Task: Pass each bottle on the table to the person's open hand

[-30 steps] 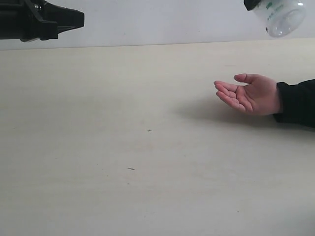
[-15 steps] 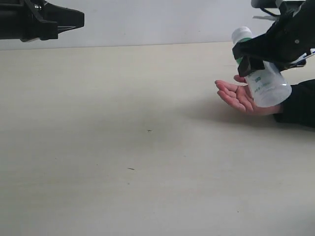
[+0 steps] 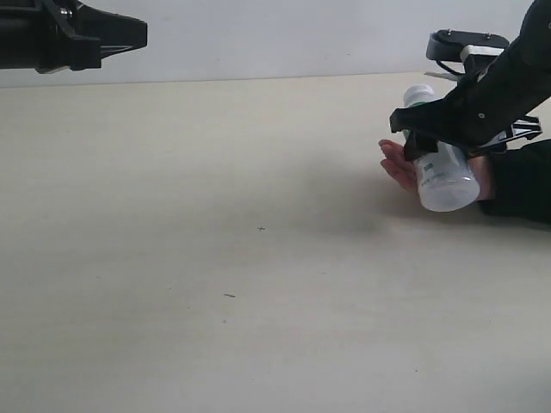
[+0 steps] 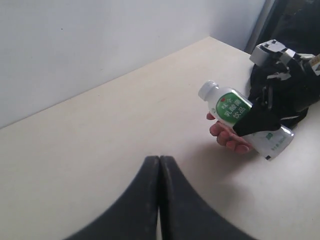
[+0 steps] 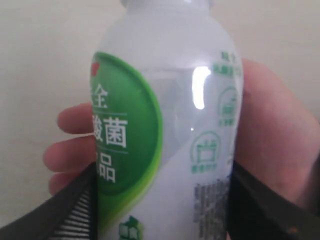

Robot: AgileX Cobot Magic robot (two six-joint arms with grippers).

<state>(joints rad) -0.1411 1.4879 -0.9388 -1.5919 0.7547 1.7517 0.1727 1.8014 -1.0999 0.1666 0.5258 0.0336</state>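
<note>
One bottle shows: white with a green round mark [image 3: 441, 172] [image 4: 231, 108] [image 5: 165, 130]. My right gripper [image 3: 433, 140] [image 4: 265, 112] [image 5: 162, 200] is shut on its body, a finger on each side. The bottle hangs tilted, cap up, against the palm of the person's open hand [image 3: 397, 163] [image 4: 226, 139] [image 5: 274, 135], which lies palm up at the right of the table [image 3: 215, 258]. My left gripper [image 3: 129, 34] [image 4: 159, 160] hovers shut and empty high at the far left. The other bottles are out of view.
The person's black sleeve [image 3: 521, 185] rests on the table at the right edge. A pale wall [image 3: 284, 39] rises behind the far table edge. Two tiny dark specks [image 3: 261, 229] mark the tabletop near its middle.
My right gripper has come down from the top right with the bottle, which now sits low against the palm. The hand and my left gripper have stayed put.
</note>
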